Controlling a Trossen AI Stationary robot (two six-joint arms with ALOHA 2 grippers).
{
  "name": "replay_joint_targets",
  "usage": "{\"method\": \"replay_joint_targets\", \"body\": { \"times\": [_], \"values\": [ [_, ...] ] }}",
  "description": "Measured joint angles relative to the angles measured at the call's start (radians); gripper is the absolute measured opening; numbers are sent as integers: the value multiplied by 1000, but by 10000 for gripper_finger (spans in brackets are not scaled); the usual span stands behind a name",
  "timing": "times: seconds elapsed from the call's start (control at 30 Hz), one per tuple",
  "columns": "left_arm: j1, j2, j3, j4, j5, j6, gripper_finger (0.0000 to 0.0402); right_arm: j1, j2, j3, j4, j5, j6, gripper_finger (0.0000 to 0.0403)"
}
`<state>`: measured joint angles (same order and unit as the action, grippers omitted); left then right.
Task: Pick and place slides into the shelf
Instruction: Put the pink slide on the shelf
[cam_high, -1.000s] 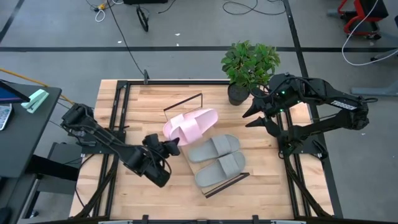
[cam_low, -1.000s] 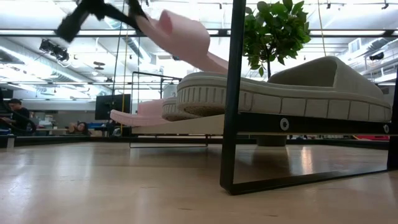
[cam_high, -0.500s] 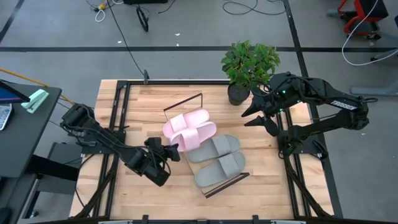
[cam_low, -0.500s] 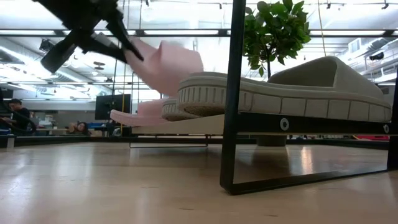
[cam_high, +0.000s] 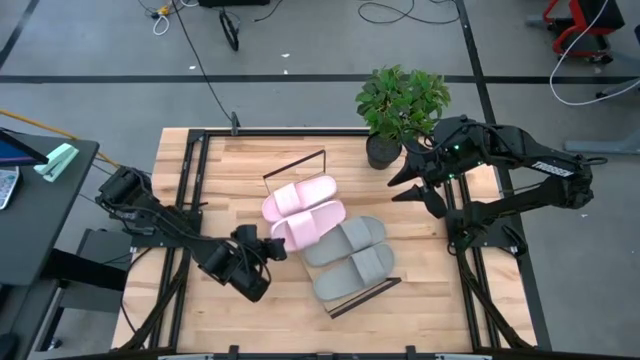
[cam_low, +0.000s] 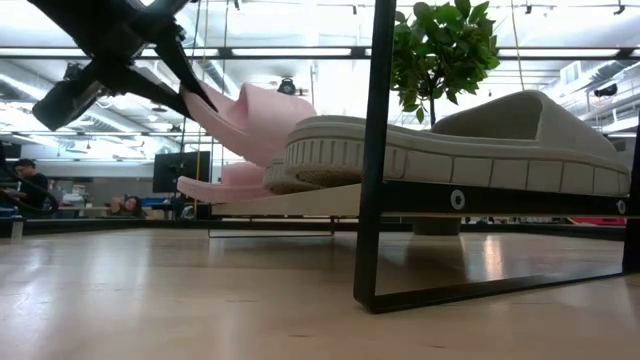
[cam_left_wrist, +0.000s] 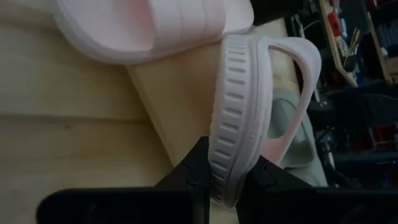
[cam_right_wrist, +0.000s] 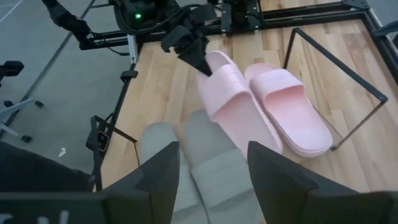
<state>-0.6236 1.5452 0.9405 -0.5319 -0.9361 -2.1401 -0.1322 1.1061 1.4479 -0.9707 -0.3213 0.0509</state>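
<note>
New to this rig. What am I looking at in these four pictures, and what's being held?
Two robot arms work at a wooden table. One picture looks straight down, one sits at table-top height, and two come from cameras on the arms' wrists. A shelf holds two grey-green slides and one pink slide. The left end effector is shut on the second pink slide at one end, holding it tilted over the shelf beside its partner. The right end effector waits open near a potted plant.
</note>
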Motion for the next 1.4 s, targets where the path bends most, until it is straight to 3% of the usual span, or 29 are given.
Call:
{"method": "replay_joint_targets", "body": {
  "times": [0.5,0.83,1.07,1.4],
  "values": [
    [21,5,0,-40,31,19,40,0,0,0,0,9,35,193],
    [26,141,1,67,68,-52,61,0,0,0,0,10,67,193],
    [26,170,1,73,30,-35,52,0,0,0,17,10,81,193],
    [27,170,1,69,9,37,110,0,26,0,31,9,80,193]
  ]
}}
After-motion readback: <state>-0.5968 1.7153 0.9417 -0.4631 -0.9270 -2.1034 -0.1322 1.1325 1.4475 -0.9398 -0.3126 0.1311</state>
